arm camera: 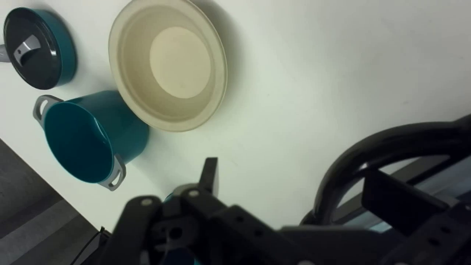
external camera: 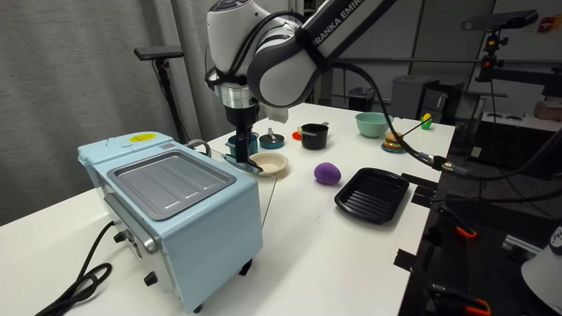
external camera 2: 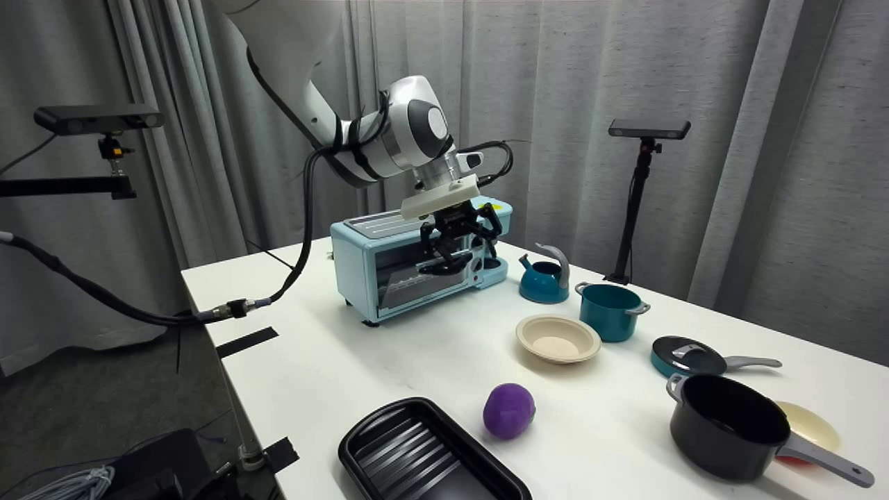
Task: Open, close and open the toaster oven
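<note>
The light blue toaster oven (external camera: 215, 245) stands on the white table, with its front turned toward the dishes. Its glass door (external camera: 267, 193) is partly open, leaning outward from the bottom. A black curved handle (arm camera: 339, 173) sits on the door, also visible in an exterior view as a dark handle (external camera 2: 444, 267). My gripper (arm camera: 290, 169) is open at the door's upper part. In the wrist view one finger (arm camera: 390, 200) overlaps the handle's loop, and the opposite finger (arm camera: 209, 175) stands well apart over bare table. Whether the first finger touches the handle I cannot tell.
Before the oven lie a beige bowl (external camera 2: 558, 338), a teal pot (external camera 2: 611, 312), a teal kettle (external camera 2: 544, 281) and a purple toy (external camera 2: 509, 411). A black tray (external camera: 373, 195) lies near the table edge. The power cord (external camera: 83, 285) trails behind the oven.
</note>
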You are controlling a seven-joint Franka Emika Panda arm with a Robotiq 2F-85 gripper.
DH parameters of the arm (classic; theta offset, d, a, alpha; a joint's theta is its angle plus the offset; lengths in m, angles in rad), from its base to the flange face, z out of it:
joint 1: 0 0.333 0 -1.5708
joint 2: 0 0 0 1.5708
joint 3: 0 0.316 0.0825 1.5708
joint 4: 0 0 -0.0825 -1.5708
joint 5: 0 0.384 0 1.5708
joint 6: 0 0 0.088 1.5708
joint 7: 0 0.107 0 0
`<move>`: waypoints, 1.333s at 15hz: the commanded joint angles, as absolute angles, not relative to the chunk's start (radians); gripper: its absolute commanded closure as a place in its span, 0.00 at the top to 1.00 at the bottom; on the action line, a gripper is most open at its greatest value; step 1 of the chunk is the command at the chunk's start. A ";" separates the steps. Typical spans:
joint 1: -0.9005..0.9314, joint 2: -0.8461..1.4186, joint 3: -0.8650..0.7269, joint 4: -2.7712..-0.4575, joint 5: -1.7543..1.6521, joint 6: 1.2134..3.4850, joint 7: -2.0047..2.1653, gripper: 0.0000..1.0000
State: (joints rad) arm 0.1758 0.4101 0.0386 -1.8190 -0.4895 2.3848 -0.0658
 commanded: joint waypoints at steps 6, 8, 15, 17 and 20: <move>0.184 0.402 0.021 -1.817 -0.556 2.330 -0.085 1.00; 0.182 0.403 0.023 -1.818 -0.562 2.338 -0.087 1.00; 0.195 0.439 0.040 -1.805 -0.530 2.359 -0.057 1.00; 0.207 0.453 0.040 -1.783 -0.533 2.342 -0.052 1.00; 0.209 0.453 0.041 -1.781 -0.532 2.340 -0.051 1.00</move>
